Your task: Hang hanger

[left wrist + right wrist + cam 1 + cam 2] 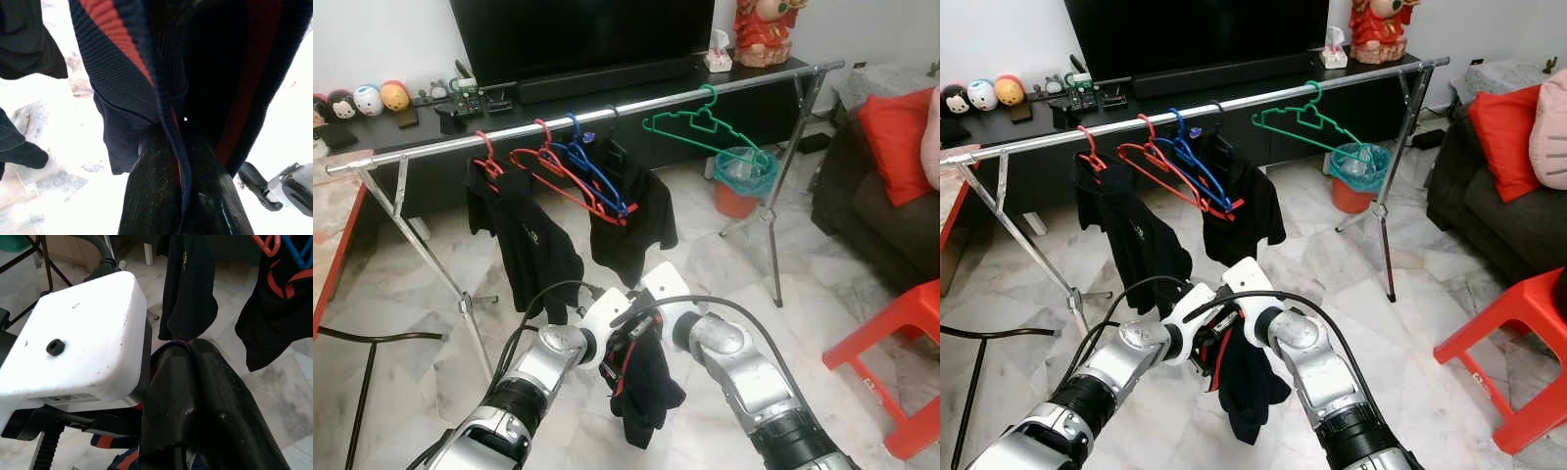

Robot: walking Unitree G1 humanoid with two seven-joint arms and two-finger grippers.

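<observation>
The hanger itself cannot be made out; a dark navy shirt (641,387) with red stripes covers whatever sits between the two grippers. It hangs low in front of the robot, near side of the clothes rail (607,110), well apart from it. The left wrist view shows the left gripper (178,171) with its fingers pressed together on a ribbed, red-striped fold. In the right wrist view the right gripper (188,357) has its fingers closed on the shirt's edge, just beside the left wrist's white housing (78,342). On the rail hang red hangers (543,162), a blue hanger (597,171), a green hanger (705,127) and black shirts (533,240).
</observation>
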